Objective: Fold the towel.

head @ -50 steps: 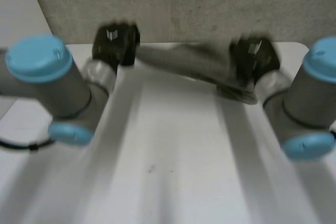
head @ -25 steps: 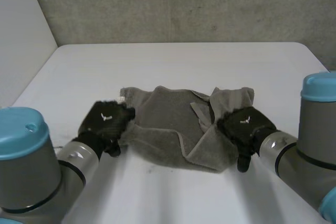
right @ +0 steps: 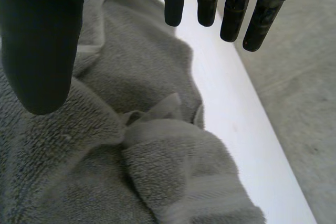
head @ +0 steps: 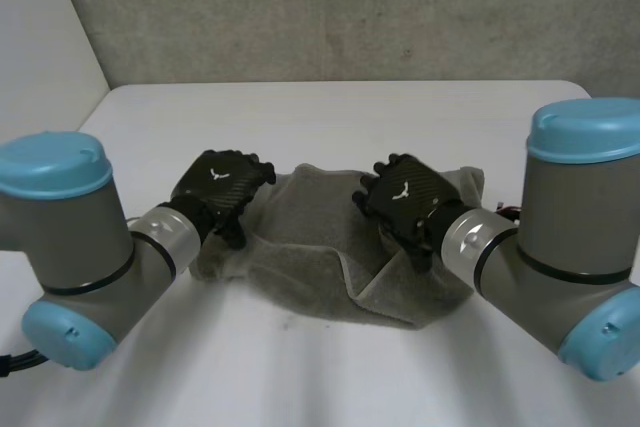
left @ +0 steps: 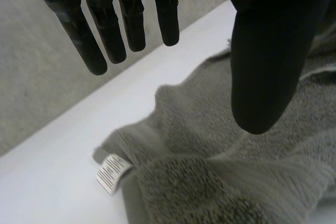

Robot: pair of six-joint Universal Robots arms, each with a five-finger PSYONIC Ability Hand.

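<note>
Sprawling towel (head: 300,237) beneath both hands (head: 222,187) (head: 405,192)

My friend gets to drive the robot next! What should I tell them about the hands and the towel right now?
Left hand: open, fingers straight, holding nothing, over the towel's left edge near the white label.
Right hand: open, holding nothing, over the towel's right part, where a corner is bunched up.
Towel: in the middle of the white table, rumpled, with its edges flopped over.
Done: no neat fold yet.
Left: probably smooth the towel flat, grab two corners, then fold it over.
</note>
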